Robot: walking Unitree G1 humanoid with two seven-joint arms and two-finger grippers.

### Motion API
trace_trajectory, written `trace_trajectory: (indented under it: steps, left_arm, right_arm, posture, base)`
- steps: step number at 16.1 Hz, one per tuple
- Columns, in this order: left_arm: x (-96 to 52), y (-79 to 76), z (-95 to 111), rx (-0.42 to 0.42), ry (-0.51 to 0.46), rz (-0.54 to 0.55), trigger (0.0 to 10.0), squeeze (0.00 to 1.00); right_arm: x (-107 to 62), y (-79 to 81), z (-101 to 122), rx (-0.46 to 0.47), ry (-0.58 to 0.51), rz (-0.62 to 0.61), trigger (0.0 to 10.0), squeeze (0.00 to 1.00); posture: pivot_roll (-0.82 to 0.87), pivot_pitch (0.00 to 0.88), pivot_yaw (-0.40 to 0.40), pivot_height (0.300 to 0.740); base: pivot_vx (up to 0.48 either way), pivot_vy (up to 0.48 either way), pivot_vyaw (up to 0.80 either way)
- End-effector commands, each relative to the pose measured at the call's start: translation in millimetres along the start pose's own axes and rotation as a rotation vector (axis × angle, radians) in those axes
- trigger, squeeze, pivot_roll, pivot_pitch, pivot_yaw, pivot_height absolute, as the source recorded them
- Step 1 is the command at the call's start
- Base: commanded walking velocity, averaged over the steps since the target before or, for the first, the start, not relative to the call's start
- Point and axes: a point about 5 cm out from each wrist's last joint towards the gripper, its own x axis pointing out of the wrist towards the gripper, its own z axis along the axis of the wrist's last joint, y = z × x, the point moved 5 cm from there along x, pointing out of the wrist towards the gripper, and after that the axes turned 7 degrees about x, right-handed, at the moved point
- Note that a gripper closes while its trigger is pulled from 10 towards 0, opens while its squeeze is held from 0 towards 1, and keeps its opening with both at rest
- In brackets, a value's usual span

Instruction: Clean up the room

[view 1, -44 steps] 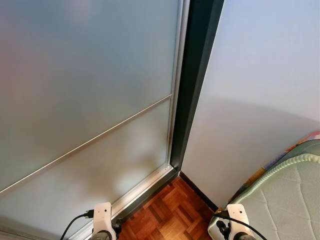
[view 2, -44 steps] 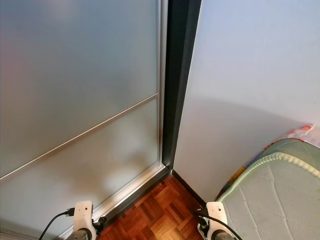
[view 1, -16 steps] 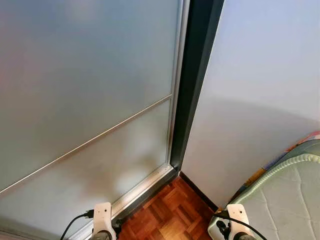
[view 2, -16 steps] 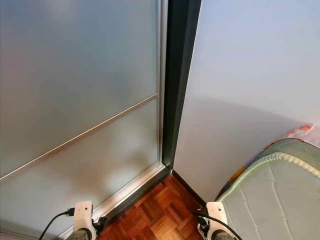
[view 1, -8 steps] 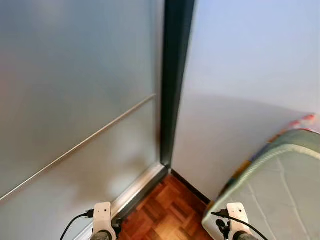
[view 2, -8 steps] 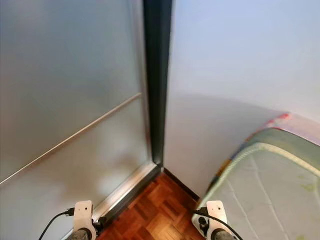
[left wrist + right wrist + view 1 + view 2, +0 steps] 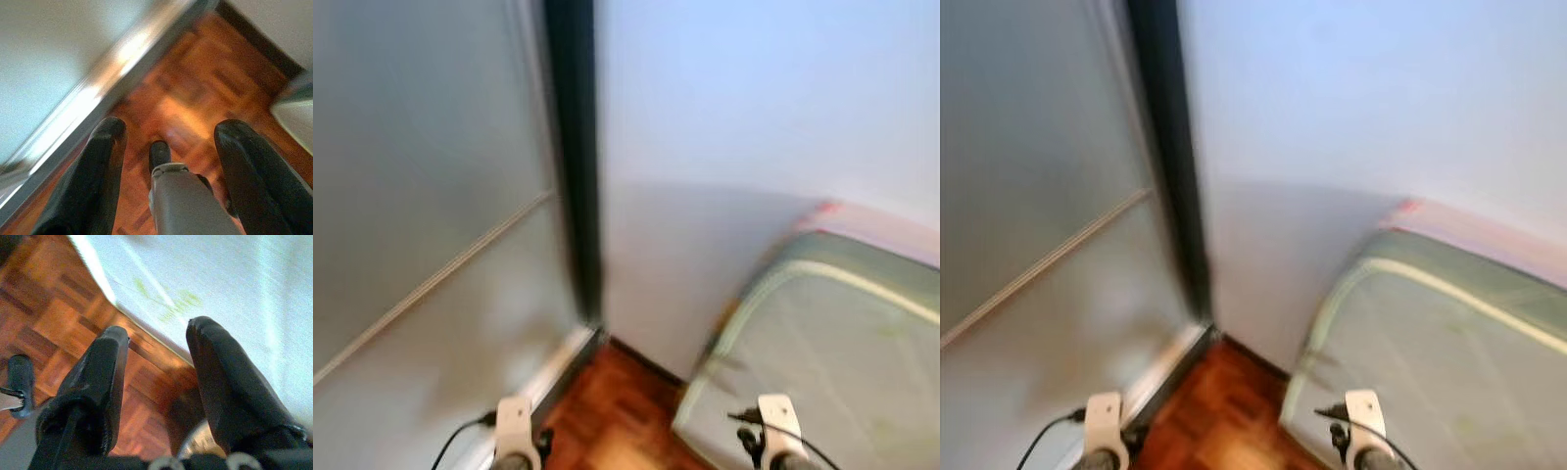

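In a wall corner, parquet floor [image 7: 205, 93], mattress [image 7: 822, 362]

Frosted sliding door [image 7: 421, 176] with metal floor track [image 7: 93, 93] at left, dark frame post [image 7: 576, 157] beside pale wall [image 7: 754, 108], green mattress [image 7: 822, 362] right, parquet floor [image 7: 195, 93] near.

Room corner, blurred: frosted sliding door [image 7: 421, 196] at left, dark frame post [image 7: 576, 166], pale wall [image 7: 754, 108], parquet floor [image 7: 617, 411], and green quilted mattress [image 7: 822, 352] at right.
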Motion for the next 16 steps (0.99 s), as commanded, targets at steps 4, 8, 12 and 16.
trace_trajectory:
  steps: [4, 8, 12, 16]
  left_arm:
    - [-28.1, 86.3, -70.0, 0.016, 0.180, 0.056, 10.0, 0.00]
    - [-27.8, 86.3, -69.3, 0.013, 0.178, 0.056, 10.0, 0.00]
    - [-27.3, 88.5, -66.9, 0.045, 0.172, 0.068, 10.0, 0.00]
    - [-27.1, 87.6, -67.0, 0.019, 0.173, 0.064, 10.0, 0.00]
  right_arm:
    - [3.9, 12.6, 8.3, 0.218, 0.020, 0.059, 10.0, 0.00]
    - [4.0, 12.4, 9.0, 0.218, 0.020, 0.057, 10.0, 0.00]
    - [4.2, 12.5, 9.9, 0.219, 0.019, 0.056, 10.0, 0.00]
    - [4.4, 12.5, 11.2, 0.221, 0.016, 0.057, 10.0, 0.00]
  posture:
    - [-0.09, 0.000, -0.027, 0.740]
    - [-0.09, 0.000, -0.030, 0.740]
    - [-0.08, 0.000, -0.031, 0.740]
    - [-0.09, 0.000, -0.031, 0.740]
  base:
    - [0.000, 0.000, -0.78]
    - [0.000, 0.000, -0.78]
    - [0.000, -0.161, -0.79]
    - [0.000, -0.077, -0.79]
